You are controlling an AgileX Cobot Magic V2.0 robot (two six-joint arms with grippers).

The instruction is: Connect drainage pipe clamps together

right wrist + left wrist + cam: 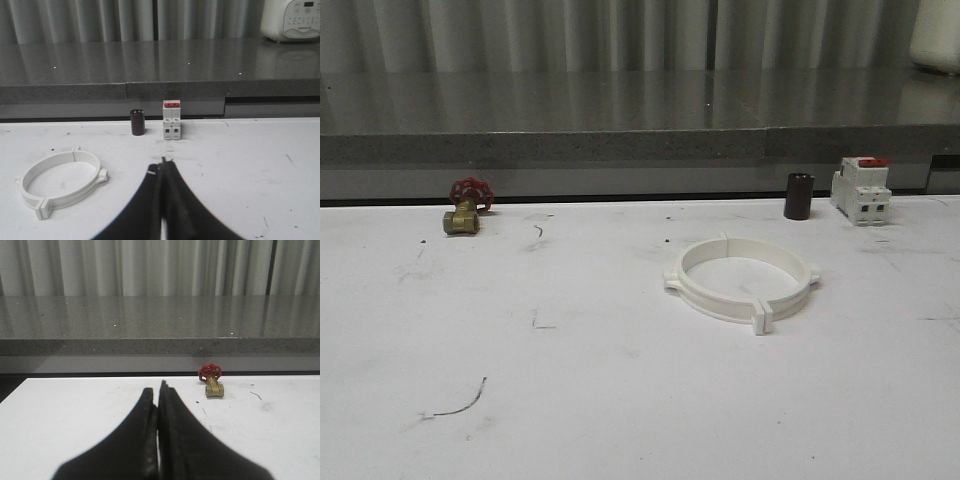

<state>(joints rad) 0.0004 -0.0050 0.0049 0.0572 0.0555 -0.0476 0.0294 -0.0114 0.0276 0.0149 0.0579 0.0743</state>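
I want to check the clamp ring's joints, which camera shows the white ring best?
The front view: the drainage pipe clamps sit near centre, whole ring and tabs visible. The right wrist view shows them whole too, but off to one side.

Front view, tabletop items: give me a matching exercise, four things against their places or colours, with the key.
Things:
1. drainage pipe clamps
2. brass valve
3. dark cylinder
4. breaker

Descriptions:
A. red handwheel, far left of table
B. white ring, lying flat mid-table
C. red top, farthest right
D. upright, just left of the breaker

Pairs: 1-B, 2-A, 3-D, 4-C
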